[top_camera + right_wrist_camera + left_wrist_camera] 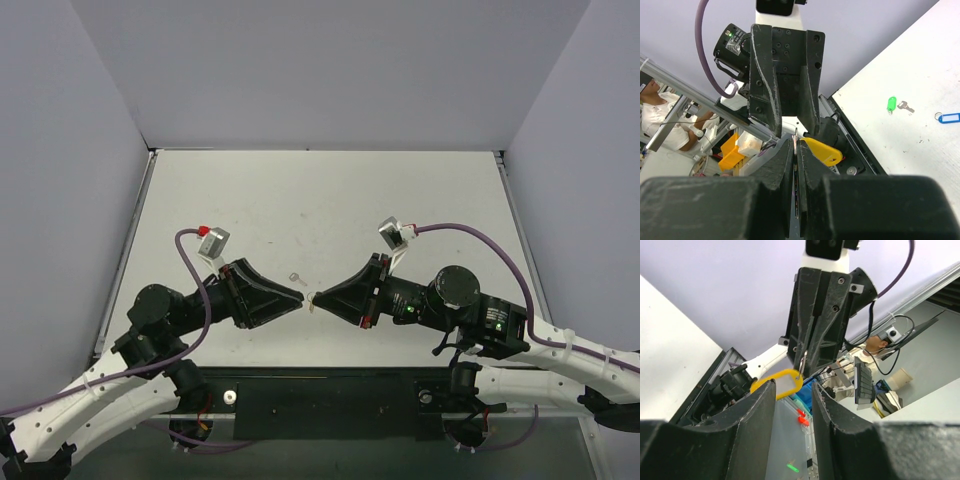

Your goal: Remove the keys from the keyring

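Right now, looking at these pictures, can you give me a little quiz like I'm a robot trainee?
1. True or false: the right end effector is wide open and empty.
2. The yellow-orange oval plastic key tag is: A) hanging from the wall; B) up in the air between the right end effector and the left end effector; C) inside a box.
3. On the white table, what lies right beside the small green plastic tag?
Key: 1 false, it is shut on the yellow-orange tag's metal end. 2 B. 3 a small silver metal key.
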You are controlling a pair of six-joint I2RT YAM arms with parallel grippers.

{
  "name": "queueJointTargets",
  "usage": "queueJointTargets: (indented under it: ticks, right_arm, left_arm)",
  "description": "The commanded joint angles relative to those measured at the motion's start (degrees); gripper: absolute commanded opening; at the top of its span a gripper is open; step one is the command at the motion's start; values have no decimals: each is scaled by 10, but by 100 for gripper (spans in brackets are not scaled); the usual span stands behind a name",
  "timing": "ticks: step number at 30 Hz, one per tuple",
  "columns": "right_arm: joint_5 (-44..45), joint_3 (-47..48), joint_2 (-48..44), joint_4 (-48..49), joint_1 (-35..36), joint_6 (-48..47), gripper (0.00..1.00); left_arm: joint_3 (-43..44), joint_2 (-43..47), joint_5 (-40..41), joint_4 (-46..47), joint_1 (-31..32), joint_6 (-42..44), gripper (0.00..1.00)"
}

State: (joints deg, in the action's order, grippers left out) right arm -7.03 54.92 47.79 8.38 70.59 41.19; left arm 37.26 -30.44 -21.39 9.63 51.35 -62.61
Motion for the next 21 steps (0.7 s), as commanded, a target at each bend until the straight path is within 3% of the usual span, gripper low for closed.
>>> queueJointTargets:
  ticks: [1,21]
  right_arm:
    - [3,12,1,40,1,0,0]
    - [-2,12,3,46,1,0,0]
  left_arm:
    - [10,-6,2,90,2,-9,43]
    - [-3,-34,8,116,24,-10,34]
